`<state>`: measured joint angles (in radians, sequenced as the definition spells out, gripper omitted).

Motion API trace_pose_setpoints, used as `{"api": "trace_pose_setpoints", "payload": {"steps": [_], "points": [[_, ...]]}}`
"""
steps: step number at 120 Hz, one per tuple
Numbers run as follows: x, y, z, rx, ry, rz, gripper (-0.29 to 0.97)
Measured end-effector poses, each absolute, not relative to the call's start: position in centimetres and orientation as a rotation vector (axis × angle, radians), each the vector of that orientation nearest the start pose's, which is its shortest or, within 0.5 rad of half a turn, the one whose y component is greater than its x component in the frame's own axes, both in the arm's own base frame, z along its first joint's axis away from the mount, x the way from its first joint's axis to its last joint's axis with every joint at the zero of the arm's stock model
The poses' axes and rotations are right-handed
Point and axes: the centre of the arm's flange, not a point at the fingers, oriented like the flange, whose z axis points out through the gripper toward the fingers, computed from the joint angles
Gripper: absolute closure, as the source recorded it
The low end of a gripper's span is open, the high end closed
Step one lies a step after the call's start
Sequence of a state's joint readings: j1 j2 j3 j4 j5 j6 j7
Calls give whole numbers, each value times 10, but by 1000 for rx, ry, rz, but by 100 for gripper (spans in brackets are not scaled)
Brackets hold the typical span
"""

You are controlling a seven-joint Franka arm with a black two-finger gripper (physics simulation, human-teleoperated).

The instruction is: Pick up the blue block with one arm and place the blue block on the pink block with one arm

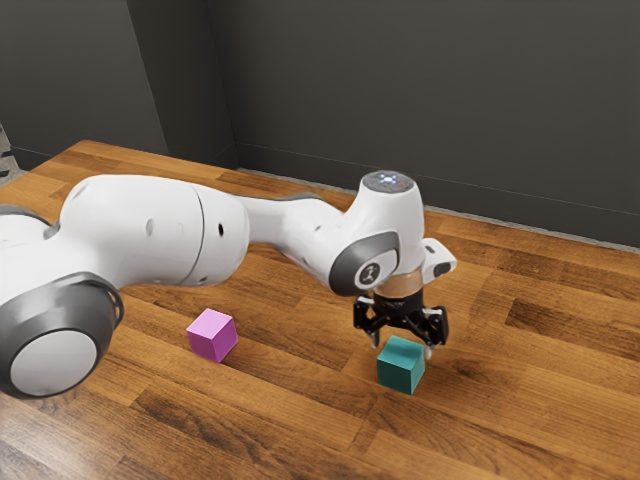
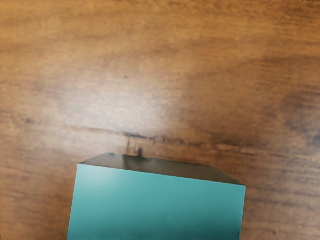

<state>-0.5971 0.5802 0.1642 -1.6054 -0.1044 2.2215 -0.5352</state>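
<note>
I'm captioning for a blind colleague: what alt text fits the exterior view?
A white robot arm holds its open black jaws over a teal block on a wooden table; a pink block sits apart, toward the view's left.

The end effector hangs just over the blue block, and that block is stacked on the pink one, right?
Not quite. The end effector does hang just over the blue block, but that block is not stacked: it rests on the wooden table, with the pink block apart from it toward the exterior view's left. The exterior view shows this.
</note>
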Motion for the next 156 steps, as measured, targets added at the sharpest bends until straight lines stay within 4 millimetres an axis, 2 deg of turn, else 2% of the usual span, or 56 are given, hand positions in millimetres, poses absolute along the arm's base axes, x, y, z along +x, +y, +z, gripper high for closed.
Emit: {"api": "trace_pose_setpoints", "payload": {"steps": [66,91,118,156], "points": [[624,-310,299,-3119,-60,-110,2],[619,-311,289,-3122,1,-76,2],[625,-303,278,-3114,25,-91,2],[626,-306,264,-3125,62,-105,2]]}}
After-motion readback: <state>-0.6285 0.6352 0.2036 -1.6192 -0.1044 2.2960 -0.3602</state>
